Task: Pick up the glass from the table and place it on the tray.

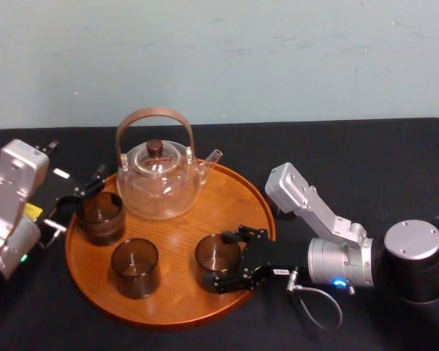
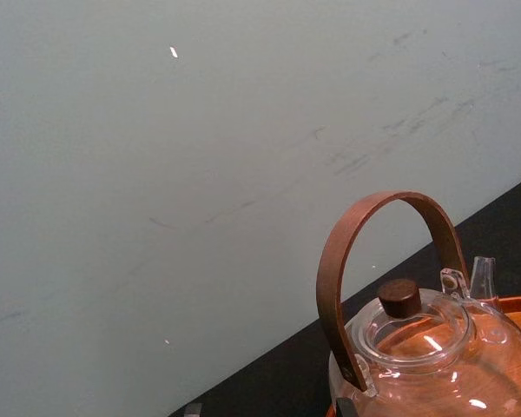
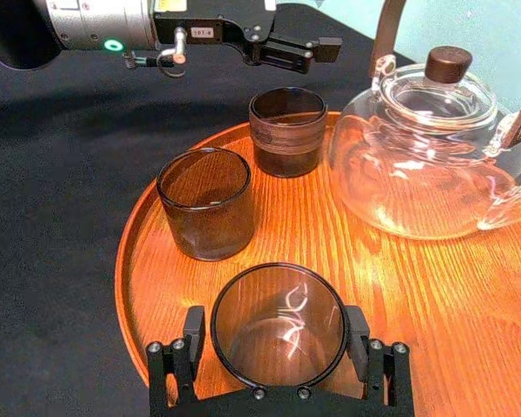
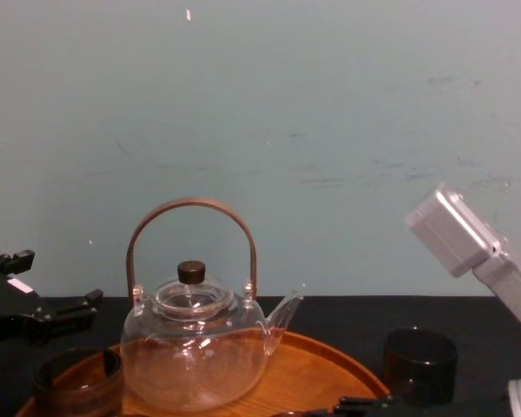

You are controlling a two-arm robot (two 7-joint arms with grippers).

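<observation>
A smoky brown glass [image 1: 216,257] [image 3: 278,323] stands upright on the round orange-brown wooden tray [image 1: 177,301] [image 3: 417,295], near its right front rim. My right gripper [image 1: 225,261] [image 3: 278,337] reaches in from the right. Its two fingers flank the glass with a thin gap on each side, so it is open. My left gripper [image 1: 77,201] [image 3: 306,50] hovers at the tray's left edge, open and holding nothing. It is just beside a banded glass [image 1: 100,217] [image 3: 286,130].
A glass teapot [image 1: 159,179] [image 2: 425,347] [image 3: 425,156] [image 4: 195,347] with a wooden arched handle stands at the back of the tray. A third glass [image 1: 134,267] [image 3: 206,201] sits at the tray's front left. A dark glass [image 4: 419,363] stands on the black table, right of the tray.
</observation>
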